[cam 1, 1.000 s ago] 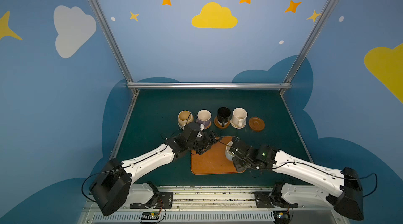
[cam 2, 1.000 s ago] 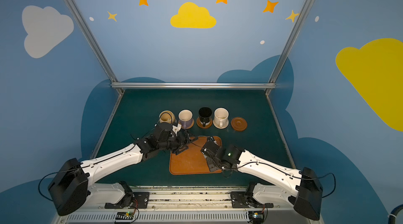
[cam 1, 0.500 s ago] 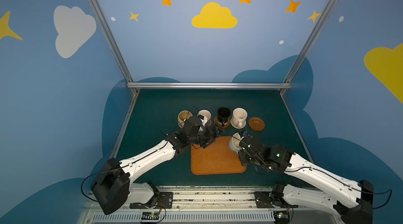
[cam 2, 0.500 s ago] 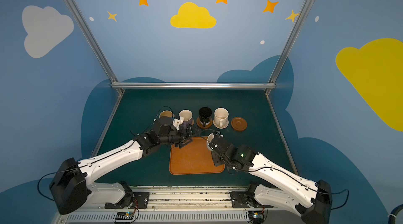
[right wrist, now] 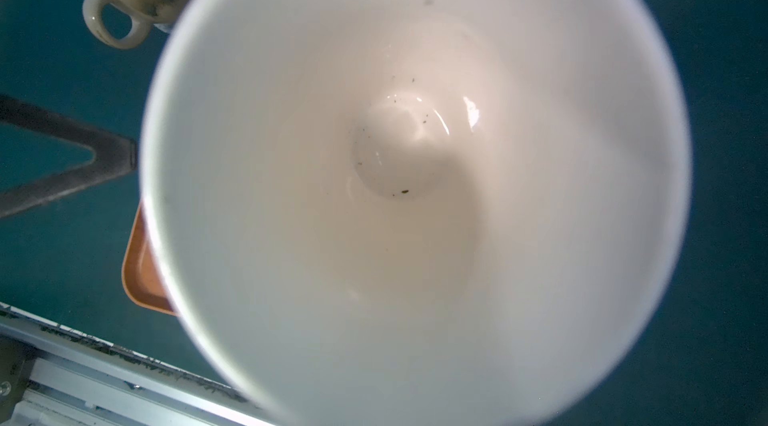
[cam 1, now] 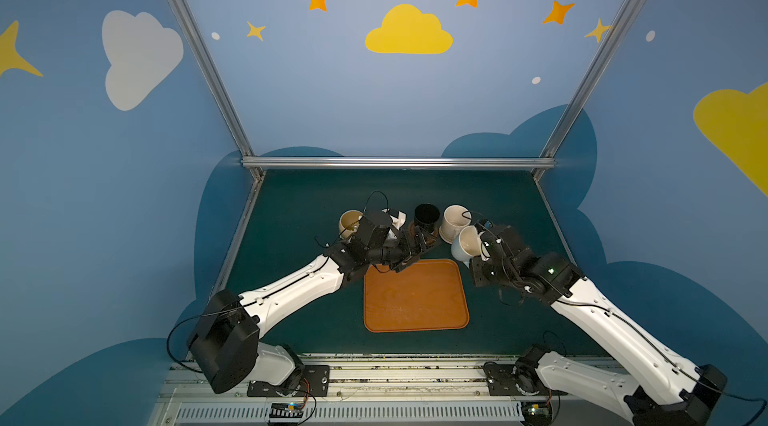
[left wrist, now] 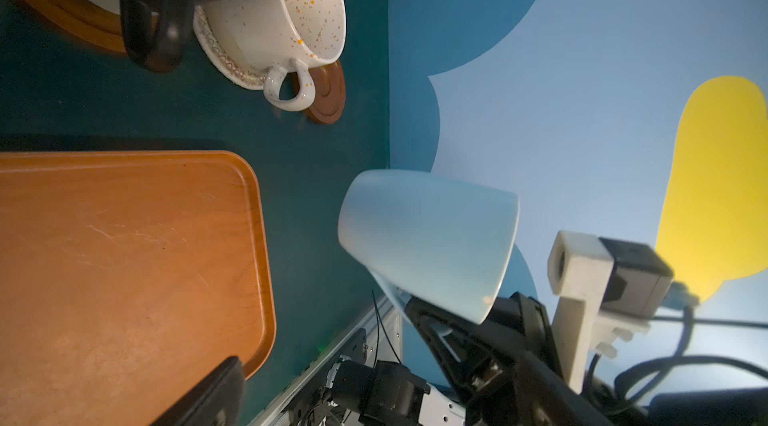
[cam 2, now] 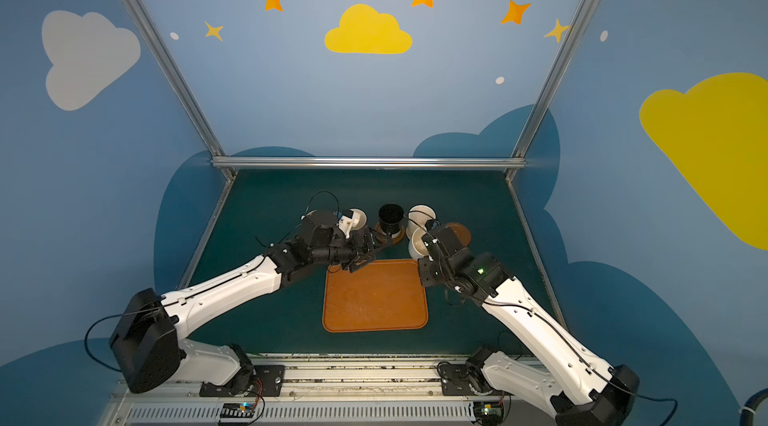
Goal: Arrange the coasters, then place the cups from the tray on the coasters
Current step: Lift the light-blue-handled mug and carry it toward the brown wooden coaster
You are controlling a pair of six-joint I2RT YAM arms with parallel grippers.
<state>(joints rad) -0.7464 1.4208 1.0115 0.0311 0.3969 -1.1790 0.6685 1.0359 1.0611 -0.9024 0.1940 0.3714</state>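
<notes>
Your right claw pinched the light blue cup, tilted above the table off the far right corner of the tray, arm stretched forward; your left claw hung spread beside the black cup

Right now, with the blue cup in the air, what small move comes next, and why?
Probably carry the light blue cup right, past the cream-white cup, to hover over the bare brown coaster, levelling it on the way. The right tool holds it tilted and clear of the tray, and that coaster at the row's end has no cup.
</notes>
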